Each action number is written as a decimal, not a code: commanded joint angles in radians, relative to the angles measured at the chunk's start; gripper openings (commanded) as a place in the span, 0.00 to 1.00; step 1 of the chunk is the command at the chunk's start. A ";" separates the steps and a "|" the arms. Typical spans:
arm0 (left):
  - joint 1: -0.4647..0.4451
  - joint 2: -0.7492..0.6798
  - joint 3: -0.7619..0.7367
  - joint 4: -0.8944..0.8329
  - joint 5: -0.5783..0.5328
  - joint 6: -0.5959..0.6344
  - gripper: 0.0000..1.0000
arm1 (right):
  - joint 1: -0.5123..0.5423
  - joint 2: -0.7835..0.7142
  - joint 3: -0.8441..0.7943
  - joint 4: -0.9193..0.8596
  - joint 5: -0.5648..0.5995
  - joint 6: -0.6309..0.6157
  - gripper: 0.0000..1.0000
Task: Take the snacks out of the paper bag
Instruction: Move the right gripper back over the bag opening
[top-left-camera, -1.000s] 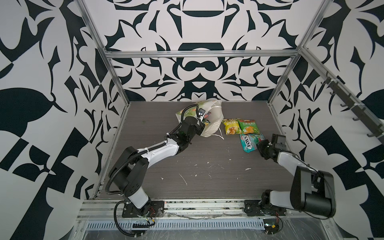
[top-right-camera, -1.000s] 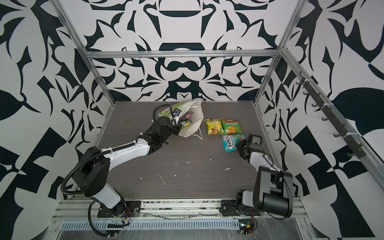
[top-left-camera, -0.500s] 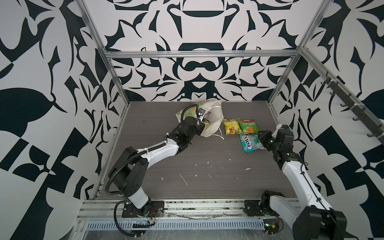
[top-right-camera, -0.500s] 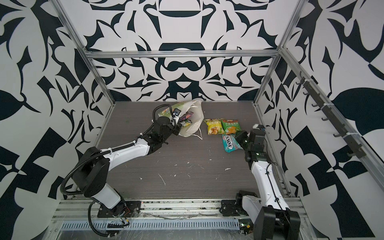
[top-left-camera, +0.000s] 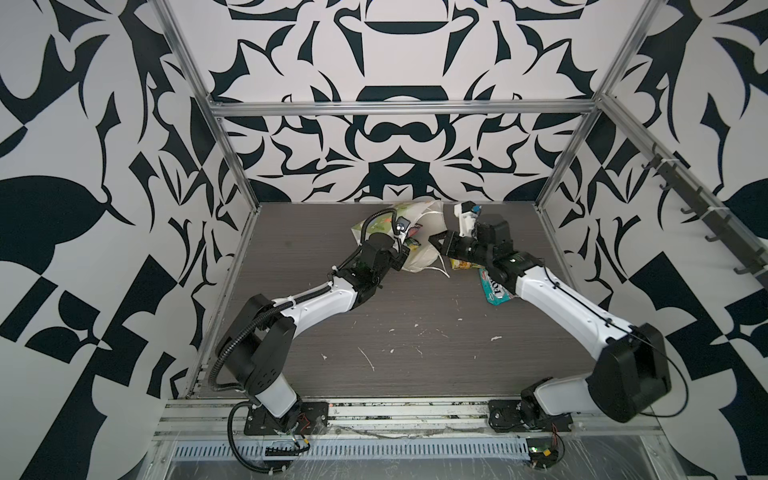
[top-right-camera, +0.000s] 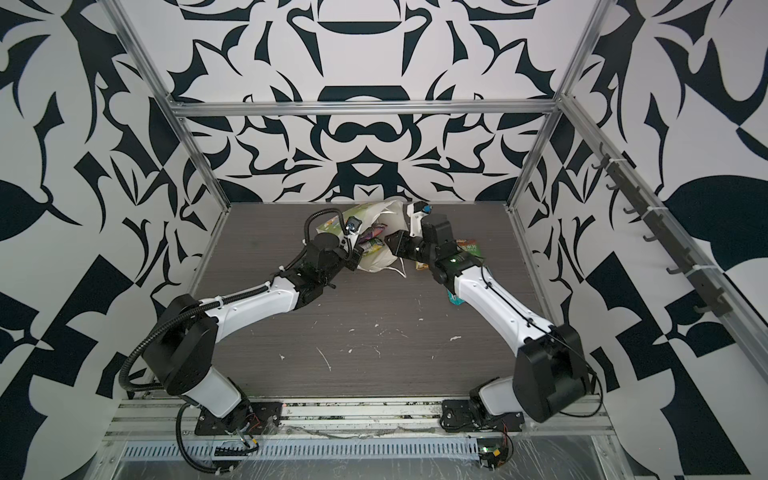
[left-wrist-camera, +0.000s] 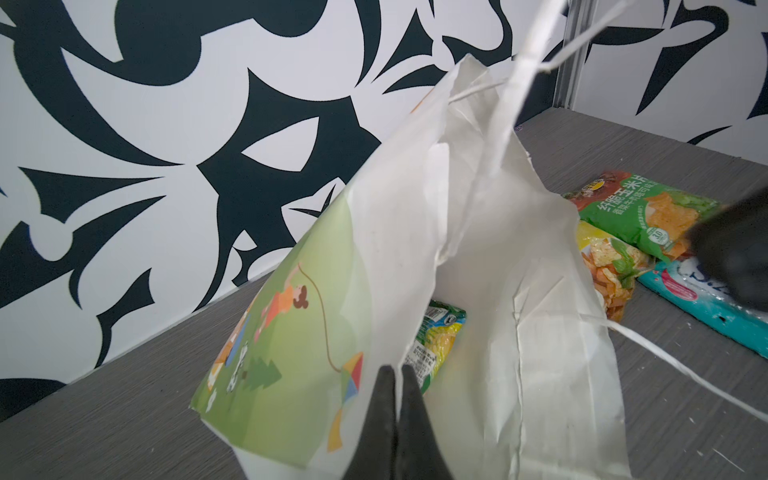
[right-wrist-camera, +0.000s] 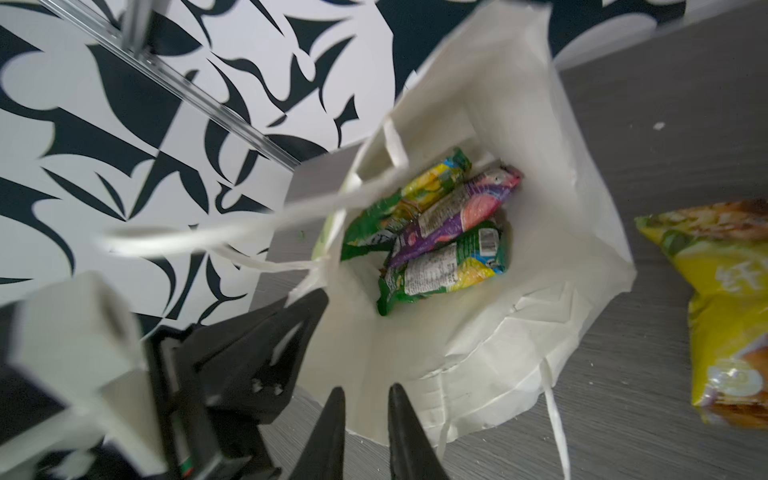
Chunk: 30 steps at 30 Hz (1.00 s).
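The paper bag lies tilted at the back middle of the table with its mouth open. My left gripper is shut on the bag's rim, holding it up. Inside the bag lie three snacks: a green packet, a purple one and a green-yellow one. My right gripper hovers at the bag's mouth, open by a narrow gap with nothing between its fingers. Outside the bag lie a green packet, a yellow packet and a teal packet.
Small white scraps dot the dark wooden table. Patterned walls with metal posts close in the back and sides. A rail of hooks runs along the right wall. A white cord handle trails from the bag onto the table.
My right arm has swung from beside the teal packet at the right over to the bag's mouth, its jaws narrowing. The left arm and the bag have not moved.
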 joint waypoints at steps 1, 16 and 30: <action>0.004 -0.023 -0.019 0.025 0.016 -0.016 0.00 | 0.014 0.023 0.015 0.075 0.037 0.052 0.23; 0.004 -0.026 -0.038 0.037 0.052 -0.034 0.00 | 0.026 0.191 -0.104 0.278 0.103 0.088 0.21; 0.004 0.009 -0.037 0.069 0.146 -0.023 0.00 | 0.030 0.357 -0.042 0.289 0.056 0.224 0.32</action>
